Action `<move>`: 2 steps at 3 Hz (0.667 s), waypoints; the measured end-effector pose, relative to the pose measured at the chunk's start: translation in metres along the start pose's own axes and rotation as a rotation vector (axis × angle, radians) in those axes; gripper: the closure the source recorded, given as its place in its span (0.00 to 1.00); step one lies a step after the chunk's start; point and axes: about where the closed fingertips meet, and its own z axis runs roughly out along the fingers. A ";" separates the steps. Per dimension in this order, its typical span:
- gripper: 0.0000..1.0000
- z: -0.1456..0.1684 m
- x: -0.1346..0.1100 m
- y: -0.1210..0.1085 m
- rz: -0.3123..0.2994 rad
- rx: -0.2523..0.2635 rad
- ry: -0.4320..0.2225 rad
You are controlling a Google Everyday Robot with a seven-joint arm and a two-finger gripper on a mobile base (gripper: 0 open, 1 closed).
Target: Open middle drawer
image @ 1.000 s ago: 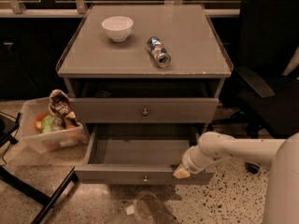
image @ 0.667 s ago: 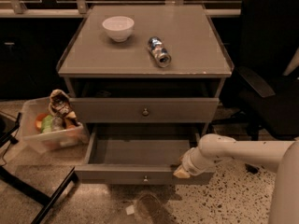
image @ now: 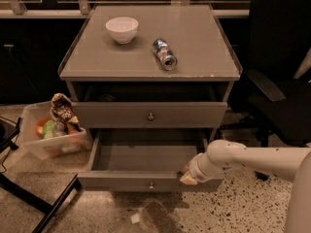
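Note:
The middle drawer point(image: 146, 181) of the grey-brown cabinet is pulled out towards me. Its plain grey inside point(image: 146, 157) shows and its small round knob point(image: 151, 185) sits at the centre of the front. My gripper point(image: 188, 178) comes in from the right on a white arm point(image: 252, 159). It rests at the top edge of that drawer's front, right of the knob. The drawer above point(image: 150, 116) is closed. Whatever lies below the open drawer is hidden by it.
A white bowl point(image: 122, 29) and a can lying on its side point(image: 164, 54) are on the cabinet top point(image: 194, 38). A clear bin of snacks point(image: 53, 130) stands on the floor at the left. A black office chair point(image: 277, 81) is at the right. A black stand leg point(image: 43, 205) is at the lower left.

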 end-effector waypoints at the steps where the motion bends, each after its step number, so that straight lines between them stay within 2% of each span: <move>1: 0.36 0.000 0.000 0.000 0.000 0.000 0.000; 2: 0.12 0.002 0.002 0.007 -0.007 -0.028 0.001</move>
